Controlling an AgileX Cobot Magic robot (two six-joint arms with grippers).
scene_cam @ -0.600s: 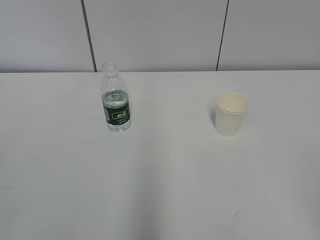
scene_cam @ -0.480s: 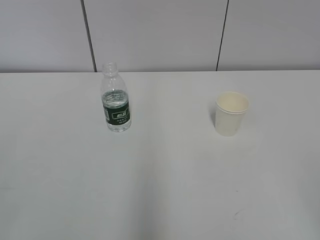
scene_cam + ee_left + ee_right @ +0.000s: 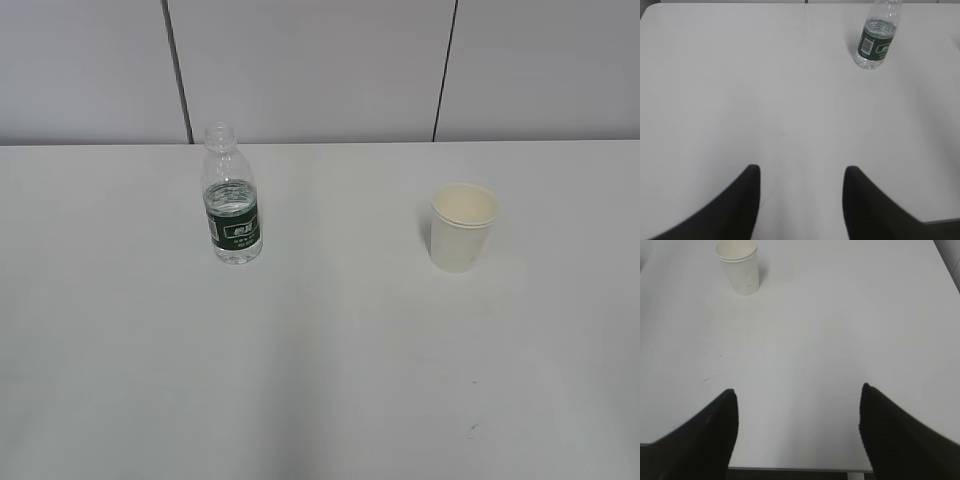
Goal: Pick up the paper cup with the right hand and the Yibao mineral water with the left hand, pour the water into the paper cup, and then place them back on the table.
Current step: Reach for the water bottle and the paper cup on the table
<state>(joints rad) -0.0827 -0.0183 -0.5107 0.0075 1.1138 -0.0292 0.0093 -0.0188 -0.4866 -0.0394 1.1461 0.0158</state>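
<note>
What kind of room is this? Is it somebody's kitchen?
Probably not a kitchen. It looks like a plain test room or lab: a big bare white table, grey wall panels behind it, and only a water bottle and a paper cup set out.

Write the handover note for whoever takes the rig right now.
Left gripper: open, empty, short of the bottle.
Right gripper: open, empty, short of the cup.
Bottle: upright on the table, left side, capless, part full.
Cup: upright on the right, apart from the bottle.
Done: nothing grasped, nothing poured.
Left: right takes the cup, left takes the bottle, pour, set both down.
</note>
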